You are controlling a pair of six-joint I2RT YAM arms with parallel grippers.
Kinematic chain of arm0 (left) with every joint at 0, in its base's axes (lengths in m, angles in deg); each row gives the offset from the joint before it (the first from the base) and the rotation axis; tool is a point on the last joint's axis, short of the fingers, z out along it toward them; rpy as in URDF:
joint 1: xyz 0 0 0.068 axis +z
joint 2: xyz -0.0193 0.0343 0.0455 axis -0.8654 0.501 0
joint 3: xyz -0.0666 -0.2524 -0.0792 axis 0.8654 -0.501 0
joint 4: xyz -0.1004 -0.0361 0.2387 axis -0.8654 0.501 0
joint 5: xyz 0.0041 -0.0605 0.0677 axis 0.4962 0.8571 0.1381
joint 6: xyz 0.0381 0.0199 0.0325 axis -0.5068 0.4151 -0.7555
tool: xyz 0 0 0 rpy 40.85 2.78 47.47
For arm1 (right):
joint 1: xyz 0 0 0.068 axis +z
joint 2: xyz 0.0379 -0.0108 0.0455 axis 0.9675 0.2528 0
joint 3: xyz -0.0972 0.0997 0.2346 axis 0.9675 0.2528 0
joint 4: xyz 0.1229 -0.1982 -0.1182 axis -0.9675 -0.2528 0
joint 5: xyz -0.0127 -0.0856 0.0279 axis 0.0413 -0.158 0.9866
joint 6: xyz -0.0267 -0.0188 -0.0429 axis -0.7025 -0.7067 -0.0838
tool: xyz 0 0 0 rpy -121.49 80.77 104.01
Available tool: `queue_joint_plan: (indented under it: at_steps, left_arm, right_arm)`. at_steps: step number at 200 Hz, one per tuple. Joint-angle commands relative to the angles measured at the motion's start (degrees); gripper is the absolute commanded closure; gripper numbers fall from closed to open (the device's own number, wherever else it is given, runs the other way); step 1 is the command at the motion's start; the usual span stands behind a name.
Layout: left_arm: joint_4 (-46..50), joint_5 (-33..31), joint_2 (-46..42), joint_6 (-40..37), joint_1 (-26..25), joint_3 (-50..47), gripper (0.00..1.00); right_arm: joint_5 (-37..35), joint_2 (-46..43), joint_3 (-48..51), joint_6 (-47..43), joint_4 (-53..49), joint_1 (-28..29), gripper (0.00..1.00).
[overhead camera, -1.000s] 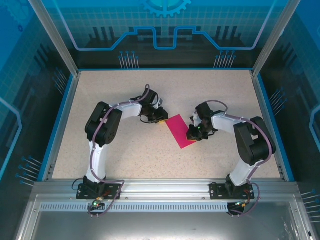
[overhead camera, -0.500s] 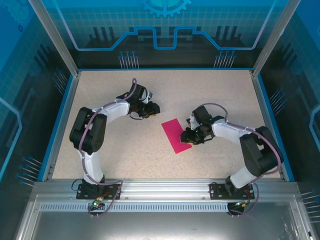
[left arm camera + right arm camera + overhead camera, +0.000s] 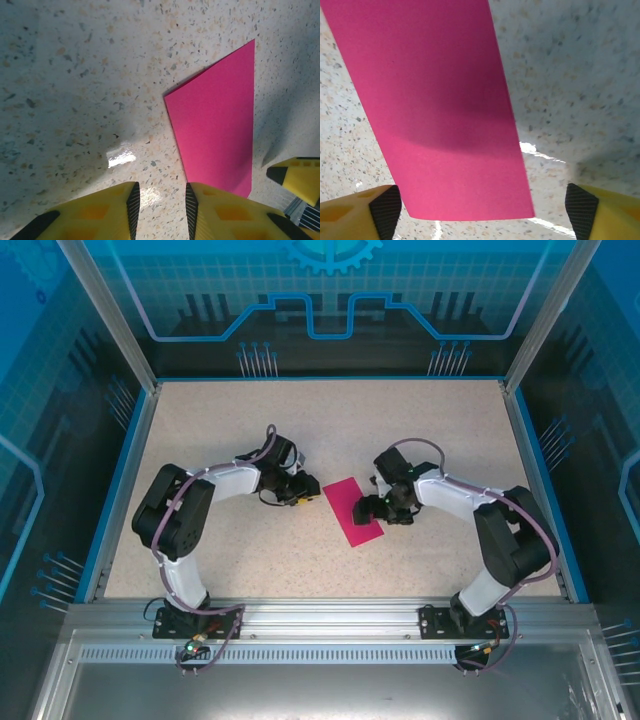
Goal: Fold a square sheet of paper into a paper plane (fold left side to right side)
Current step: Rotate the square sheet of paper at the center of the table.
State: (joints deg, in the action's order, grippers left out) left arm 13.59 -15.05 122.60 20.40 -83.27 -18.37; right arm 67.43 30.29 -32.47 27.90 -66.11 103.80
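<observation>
The square sheet of paper [image 3: 344,504] lies flat on the speckled table as a narrow magenta strip, folded in half. My right gripper [image 3: 366,510] hovers over the strip's right edge, open wide. In the right wrist view the paper [image 3: 435,100] runs ahead of the right gripper [image 3: 482,212], its near end lying between the spread fingertips [image 3: 385,210] and touching neither. My left gripper [image 3: 307,490] sits just left of the strip. In the left wrist view the left gripper [image 3: 161,200] stands partly open over bare table, with the paper [image 3: 215,120] off to its right.
The table [image 3: 250,420] has a blue rim and aluminium frame posts at its corners. A yellow fingertip [image 3: 295,175] of the right gripper shows in the left wrist view, beside the paper's right edge. Both arms bend inward towards the table's centre.
My right gripper has opened wide and let go of the paper, which now lies flat. The left gripper swung away to the upper left, then came back beside the strip.
</observation>
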Motion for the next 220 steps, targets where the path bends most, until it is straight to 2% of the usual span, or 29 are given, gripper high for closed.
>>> queue_joint_plan:
  at_steps: [1, 159, 220]
  left_arm:
    - [-0.6, -0.6, -2.8, 0.3, -0.2, -0.3, 0.67]
    - [0.3, -1.6, -5.0, -1.4, -0.2, -2.4, 0.66]
    - [0.5, -0.2, -6.2, -1.4, -0.2, -2.1, 0.66]
  right_arm:
    - [-1.7, 1.0, 0.3, 0.9, -1.9, 2.4, 0.03]
    - [-0.7, 2.5, 0.1, 8.1, -1.9, 12.9, 0.01]
    - [4.4, 2.9, 0.5, 9.8, 4.2, 14.0, 0.01]
